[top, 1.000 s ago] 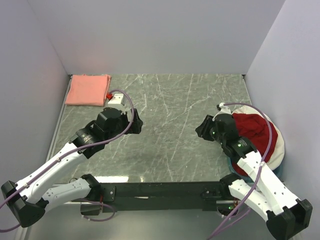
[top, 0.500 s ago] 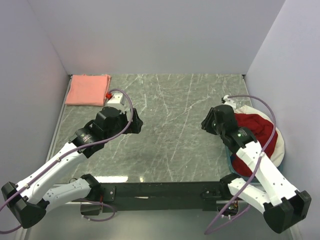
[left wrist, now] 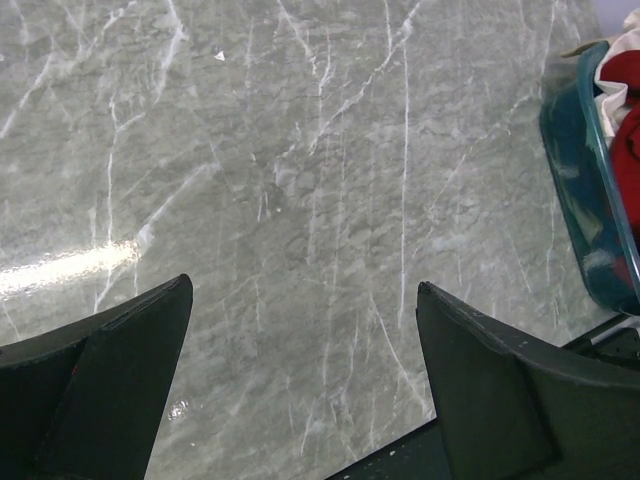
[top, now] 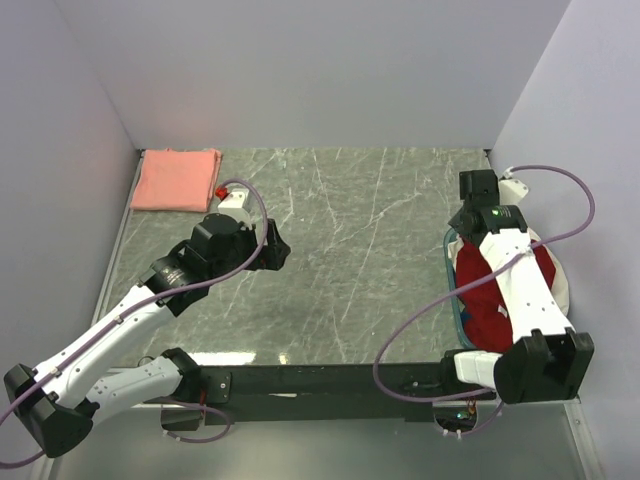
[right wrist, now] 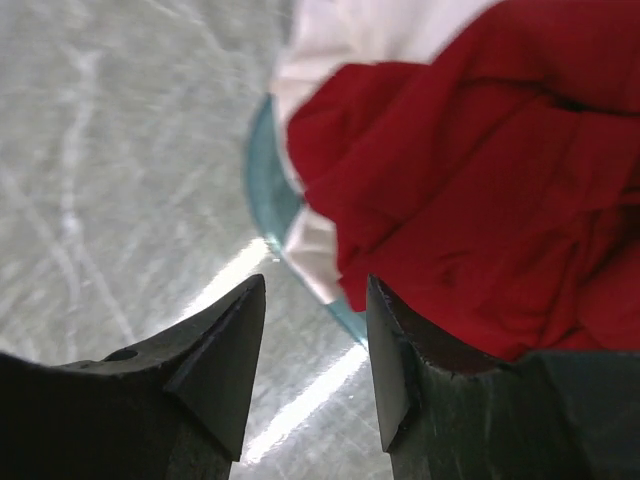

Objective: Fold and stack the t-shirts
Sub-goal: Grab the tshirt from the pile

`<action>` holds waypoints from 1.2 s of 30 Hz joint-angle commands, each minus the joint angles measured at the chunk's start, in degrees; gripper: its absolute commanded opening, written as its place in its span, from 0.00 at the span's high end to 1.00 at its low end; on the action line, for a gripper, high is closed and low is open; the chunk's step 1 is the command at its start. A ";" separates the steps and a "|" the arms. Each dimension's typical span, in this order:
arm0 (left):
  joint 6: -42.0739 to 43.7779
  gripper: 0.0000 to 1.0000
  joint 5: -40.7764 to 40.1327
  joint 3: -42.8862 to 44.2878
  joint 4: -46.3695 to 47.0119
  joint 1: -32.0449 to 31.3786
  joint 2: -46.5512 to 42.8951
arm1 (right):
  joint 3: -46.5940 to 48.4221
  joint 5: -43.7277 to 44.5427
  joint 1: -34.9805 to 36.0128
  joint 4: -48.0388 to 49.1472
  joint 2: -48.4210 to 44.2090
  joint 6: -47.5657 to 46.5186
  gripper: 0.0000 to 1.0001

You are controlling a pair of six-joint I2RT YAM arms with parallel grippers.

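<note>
Your left end effector (left wrist: 302, 290) is hanging wide apart, empty, over the surface (left wrist: 300, 150); your right end effector (right wrist: 316, 285) is hovering apart, empty, by the teal basket (right wrist: 260, 190) rim; deep red t-shirt (right wrist: 480, 180) is lying crumpled inside; salmon-pink t-shirt (top: 177, 180) is sitting folded, far left corner.

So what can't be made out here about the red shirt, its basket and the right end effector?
- Red t-shirt: top view, the right arm covers its middle; right wrist view is blurred and cut by the frame edge.
- White cloth under it: shirt or liner, cannot tell in any view.
- Basket: only part of its rim shows, cloth hides the rest.
- Right end effector: top view, its own wrist hides the fingertips.
</note>
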 commanded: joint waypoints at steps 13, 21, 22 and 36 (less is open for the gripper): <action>-0.09 0.01 3.00 -0.50 2.48 1.21 -2.01 | -6.99 0.46 -8.61 1.96 5.53 7.53 0.55; -0.17 0.01 3.09 -0.41 2.57 1.65 -1.57 | -3.05 0.47 -8.52 -1.03 -1.41 7.36 1.00; -0.17 0.01 2.91 -0.41 2.57 1.65 -1.66 | -1.30 -1.02 -8.52 -1.12 -3.59 7.10 1.00; -0.35 0.01 1.86 -0.41 3.01 2.61 -1.75 | 22.69 -29.77 -3.70 8.02 -12.59 -1.17 1.00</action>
